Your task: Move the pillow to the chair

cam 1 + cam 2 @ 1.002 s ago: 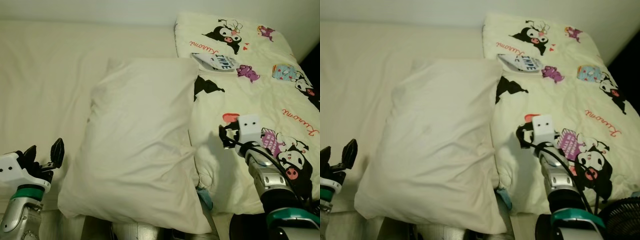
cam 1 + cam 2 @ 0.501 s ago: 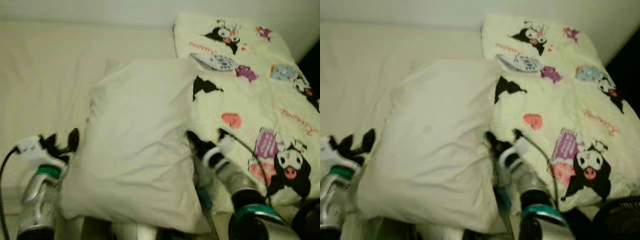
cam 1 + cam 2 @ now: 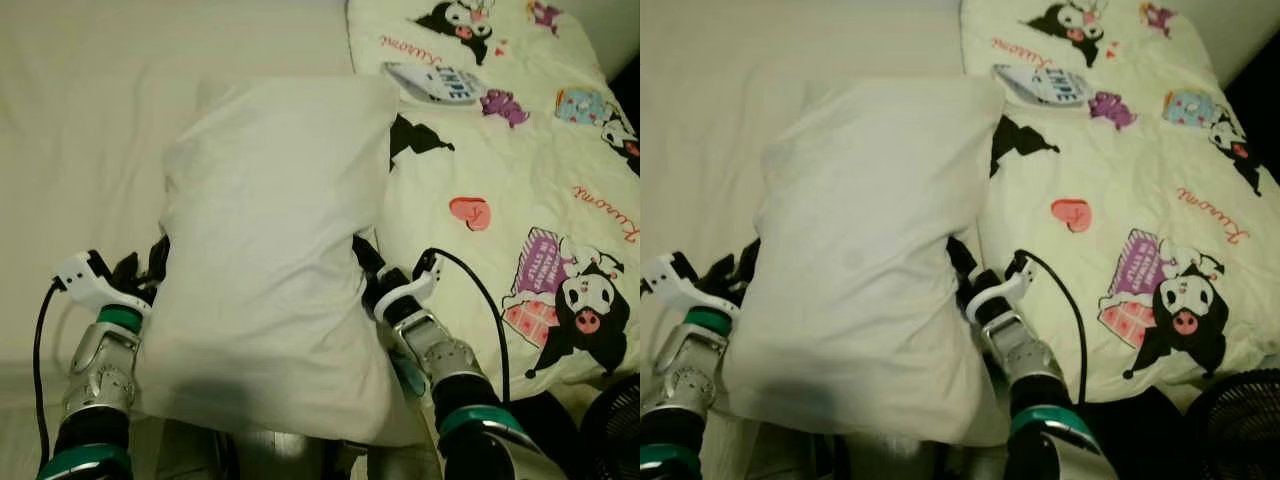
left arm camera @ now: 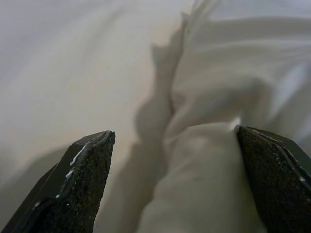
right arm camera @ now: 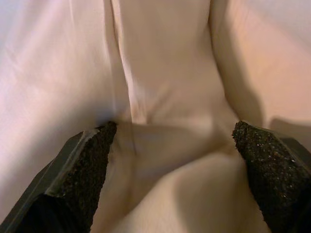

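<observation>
While both tools, left tool (image 3: 140, 275) and right tool (image 3: 365, 262), are pressing spread-fingered against the pillow (image 3: 270, 250), it is risking slipping free, since nothing is clamped.

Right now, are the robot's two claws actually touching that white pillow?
Touching. In the left eye view the left gripper and right gripper press into opposite sides of the pillow; both wrist views show pillow fabric bulging between open fingers.
</observation>
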`<state>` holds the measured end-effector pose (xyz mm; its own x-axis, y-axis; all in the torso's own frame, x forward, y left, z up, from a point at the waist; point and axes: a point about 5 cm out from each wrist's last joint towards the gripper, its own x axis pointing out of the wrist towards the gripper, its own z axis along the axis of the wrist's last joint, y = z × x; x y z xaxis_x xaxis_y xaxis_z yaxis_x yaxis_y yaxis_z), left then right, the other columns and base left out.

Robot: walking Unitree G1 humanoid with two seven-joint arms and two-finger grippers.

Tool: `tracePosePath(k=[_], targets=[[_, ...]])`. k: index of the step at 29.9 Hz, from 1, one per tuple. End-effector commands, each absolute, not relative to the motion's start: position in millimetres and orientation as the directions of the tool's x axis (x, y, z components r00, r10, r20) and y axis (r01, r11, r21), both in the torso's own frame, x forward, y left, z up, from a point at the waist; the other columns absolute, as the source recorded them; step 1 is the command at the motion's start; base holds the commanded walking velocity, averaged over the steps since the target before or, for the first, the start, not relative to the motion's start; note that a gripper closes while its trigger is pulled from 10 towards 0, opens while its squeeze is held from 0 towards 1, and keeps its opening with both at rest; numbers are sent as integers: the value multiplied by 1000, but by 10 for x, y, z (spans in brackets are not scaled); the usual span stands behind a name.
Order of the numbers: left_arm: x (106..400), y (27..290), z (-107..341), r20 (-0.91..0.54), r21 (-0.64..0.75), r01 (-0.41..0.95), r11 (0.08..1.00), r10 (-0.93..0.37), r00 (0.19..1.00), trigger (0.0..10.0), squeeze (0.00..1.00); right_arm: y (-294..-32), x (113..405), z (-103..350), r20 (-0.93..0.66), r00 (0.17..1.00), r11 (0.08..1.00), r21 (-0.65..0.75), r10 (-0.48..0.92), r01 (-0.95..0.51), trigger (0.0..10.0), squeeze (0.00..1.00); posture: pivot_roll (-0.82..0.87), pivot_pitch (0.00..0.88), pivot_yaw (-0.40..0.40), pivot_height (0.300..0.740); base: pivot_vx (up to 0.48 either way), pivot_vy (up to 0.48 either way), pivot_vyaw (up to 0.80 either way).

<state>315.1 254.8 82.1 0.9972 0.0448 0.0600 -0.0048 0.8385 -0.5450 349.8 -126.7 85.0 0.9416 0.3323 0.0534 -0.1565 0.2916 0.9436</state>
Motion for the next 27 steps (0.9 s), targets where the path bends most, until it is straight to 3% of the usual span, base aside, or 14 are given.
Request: tracePosePath(k=[1, 2, 7, 10, 11, 16, 22, 24, 25, 27], targets=[[3078, 2555, 678, 15, -569, -34, 821, 52, 999, 10000, 0, -1334, 3484, 833, 57, 952, 271, 952, 300, -143, 10000, 1000, -62, 321, -40, 595, 0, 0, 0], [3087, 2566, 693, 31, -600, -20, 799, 48, 998, 10000, 965, -1416, 3504, 869, 73, 963, 256, 956, 261, -142, 10000, 1000, -61, 323, -43, 595, 0, 0, 0], [3124, 2386, 752, 107, -671, 137, 729, -88, 990, 10000, 1000, -1589, 3521, 996, 155, 968, 194, 962, 198, -193, 10000, 1000, -61, 322, -48, 595, 0, 0, 0], [3135, 2287, 735, 115, -684, 181, 706, -141, 983, 10000, 1000, -1467, 3472, 1052, 217, 927, 182, 942, 304, -281, 10000, 1000, -62, 324, -50, 595, 0, 0, 0], [3136, 2188, 700, 118, -702, 224, 676, -200, 973, 10000, 1000, -1230, 3357, 1086, 265, 835, 174, 905, 483, -388, 10000, 1000, -62, 324, -50, 595, 0, 0, 0], [3124, 2051, 656, 128, -734, 291, 613, -296, 947, 10000, 1000, -856, 3105, 1036, 243, 636, 160, 847, 732, -507, 10000, 1000, -73, 324, -46, 595, 0, 0, 0], [3046, 1857, 579, 125, -758, 358, 545, -418, 900, 10000, 1000, -534, 2780, 862, 124, 413, 165, 785, 902, -598, 10000, 1000, -72, 320, -43, 595, 0, 0, 0], [3029, 1824, 569, 123, -757, 368, 540, -436, 892, 10000, 1000, -502, 2747, 827, 99, 393, 179, 771, 914, -612, 10000, 1000, -72, 320, -43, 595, 0, 0, 0], [2996, 1742, 573, 127, -747, 404, 527, -484, 866, 10000, 1000, -465, 2718, 780, 67, 390, 210, 754, 918, -623, 10000, 0, -63, 307, -40, 595, 0, 0, 0], [2917, 1548, 591, 120, -700, 486, 523, -585, 802, 10000, 965, -408, 2694, 709, 31, 404, 252, 738, 914, -626, 10000, 0, -51, 294, -34, 595, 0, 0, 0]])
